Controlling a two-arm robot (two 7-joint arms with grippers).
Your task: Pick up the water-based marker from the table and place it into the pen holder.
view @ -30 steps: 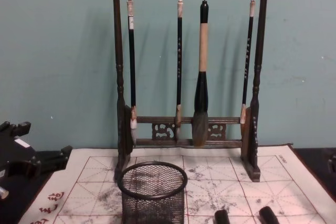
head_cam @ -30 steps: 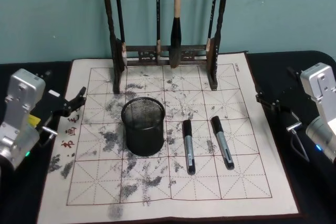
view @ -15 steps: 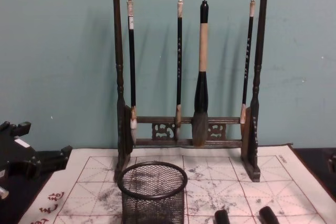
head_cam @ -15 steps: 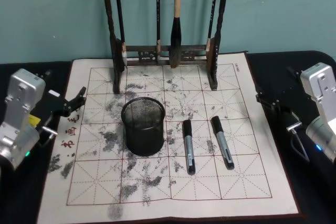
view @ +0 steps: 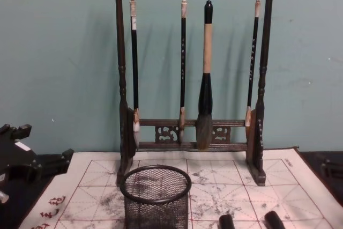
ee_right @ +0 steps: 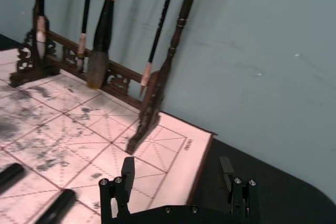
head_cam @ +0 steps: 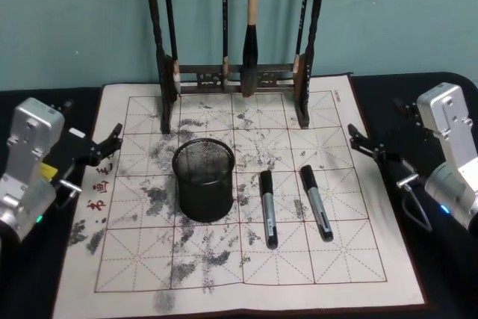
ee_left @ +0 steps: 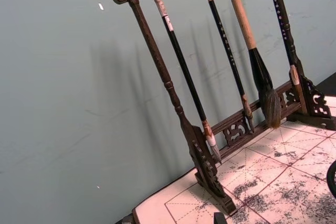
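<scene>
Two markers are seen flat on the inked mat [head_cam: 336,259], black-capped with grey bodies — one marker [head_cam: 268,209] near the pen holder [head_cam: 204,179] on its right, the other marker [head_cam: 316,202] beside it. Their whole length is shown from the head; from the chest, just black ends. The right pincer [ee_right: 177,165] is held wide at the mat's edge; the left pincer [head_cam: 112,143] is spread too.

**Silver Housings, Black Grippers**

The left boxy silver-grey housing [head_cam: 30,156] carries a green light and a yellow tag. The right boxy silver-grey housing [head_cam: 450,131] has a blue light and a thin black cable. The left gripper [head_cam: 112,140] and right gripper [head_cam: 355,140] are matte black, the right one studded with screws.
</scene>
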